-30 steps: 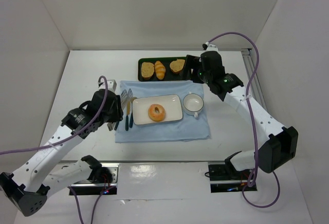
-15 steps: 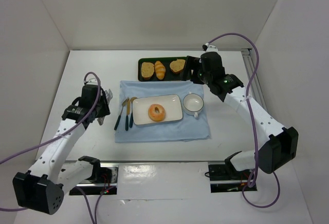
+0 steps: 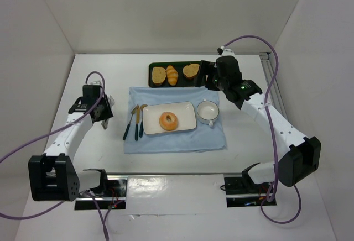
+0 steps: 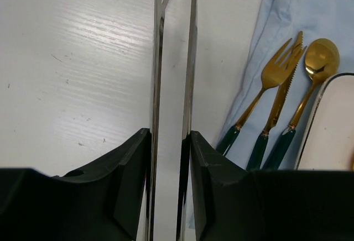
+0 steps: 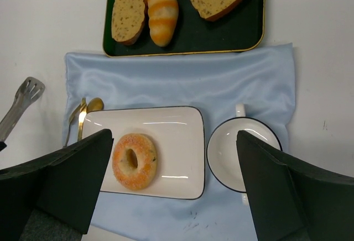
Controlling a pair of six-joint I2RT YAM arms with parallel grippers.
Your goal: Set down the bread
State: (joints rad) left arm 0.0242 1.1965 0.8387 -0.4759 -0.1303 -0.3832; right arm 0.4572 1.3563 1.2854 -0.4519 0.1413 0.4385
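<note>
The bread (image 3: pixel 168 120), a round orange-glazed ring, lies in the middle of a white rectangular plate (image 3: pixel 186 111) on a blue cloth. It also shows in the right wrist view (image 5: pixel 134 161) on the plate (image 5: pixel 177 136). My left gripper (image 3: pixel 104 114) is over the bare white table left of the cloth, shut on metal tongs (image 4: pixel 191 58) that point forward from its jaws (image 4: pixel 168 141). My right gripper (image 3: pixel 209 76) is wide open and empty, high above the plate and cup (image 5: pixel 174 136).
A white cup (image 3: pixel 208 110) stands right of the plate. A dark tray (image 3: pixel 180 82) behind the cloth holds two toast slices and a croissant (image 3: pixel 172 74). A gold fork, knife and spoon (image 3: pixel 134 124) lie on the cloth's left edge (image 4: pixel 276 103).
My left arm has swung left, off the cloth and out over the bare table, with the tongs still in its grip. The bread stays on the plate. The right arm has not moved.
</note>
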